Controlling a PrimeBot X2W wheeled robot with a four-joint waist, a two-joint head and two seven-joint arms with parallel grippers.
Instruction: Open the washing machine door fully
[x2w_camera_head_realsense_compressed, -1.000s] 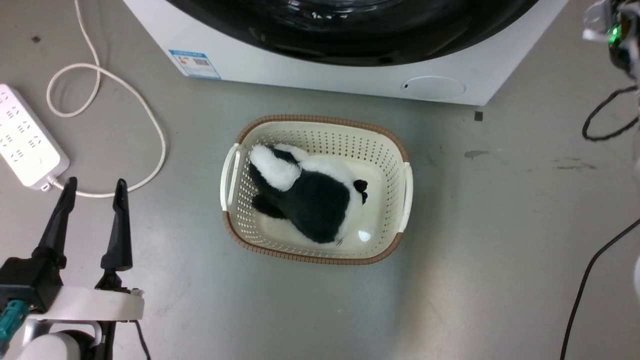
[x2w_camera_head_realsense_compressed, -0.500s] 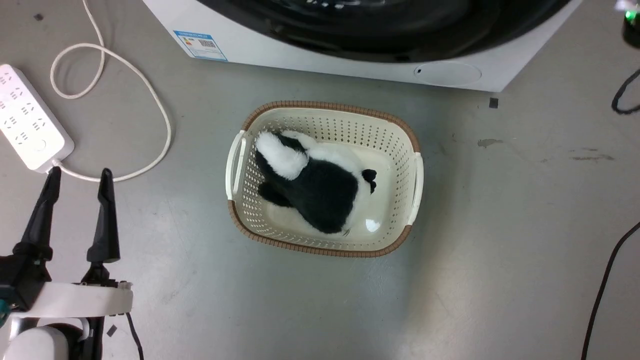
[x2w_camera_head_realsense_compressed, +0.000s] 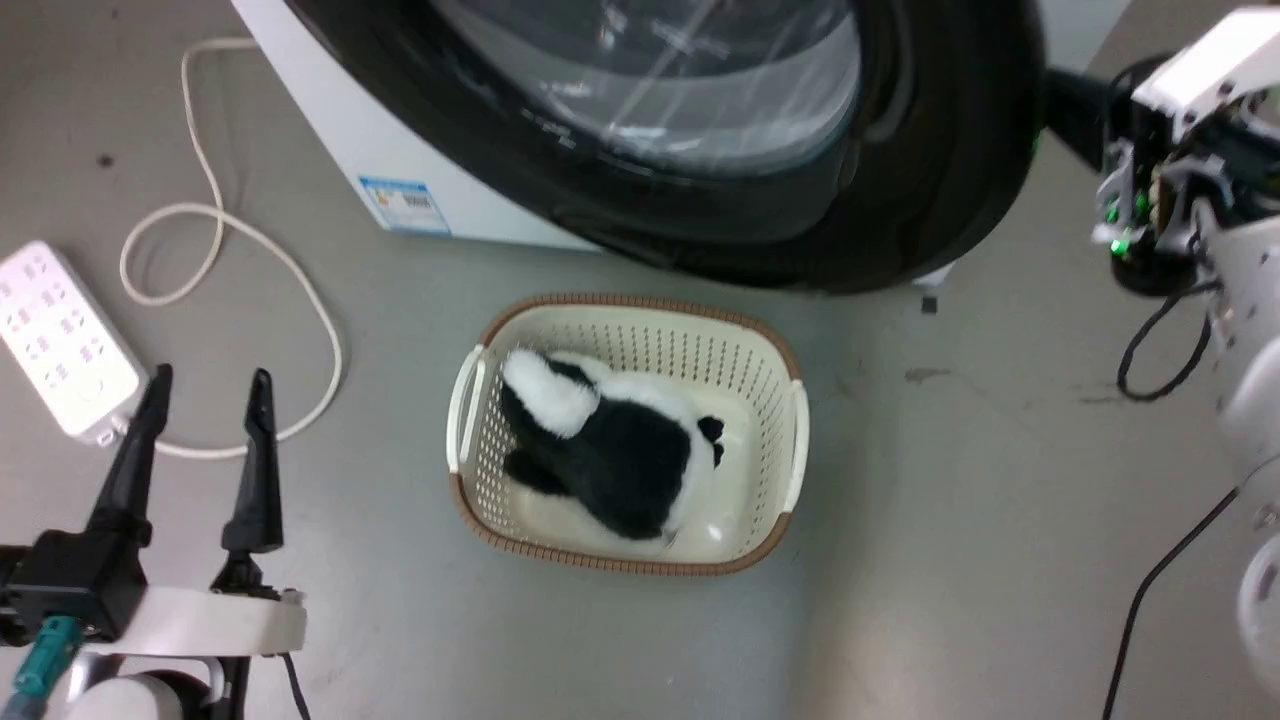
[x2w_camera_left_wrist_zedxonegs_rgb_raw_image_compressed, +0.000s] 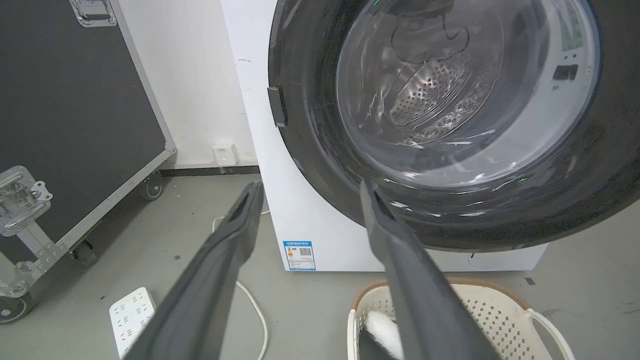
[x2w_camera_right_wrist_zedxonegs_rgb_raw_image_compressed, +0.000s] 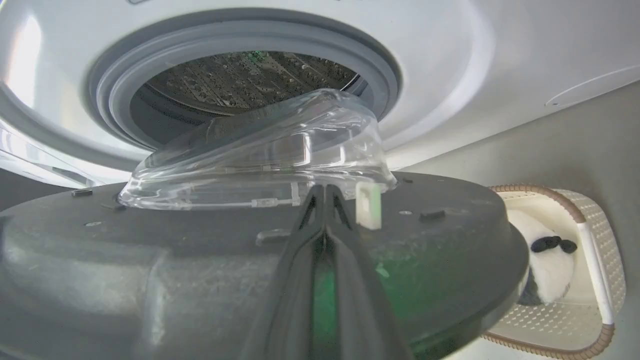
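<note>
Swinging the washing machine door (x2w_camera_head_realsense_compressed: 950, 200) clear of the washing machine (x2w_camera_left_wrist_zedxonegs_rgb_raw_image_compressed: 285, 210), flush 1 second ago; working behind it with right claw (x2w_camera_right_wrist_zedxonegs_rgb_raw_image_compressed: 325, 192) pinched closed, left claw (x2w_camera_head_realsense_compressed: 211, 375) idling open. Partway there.

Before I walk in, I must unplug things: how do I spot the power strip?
Find the big white washing machine. On the grey floor to its left, at the end of a looping white cable, lies the power strip: a flat white bar dotted with sockets, unlike the rounded cream basket.
</note>
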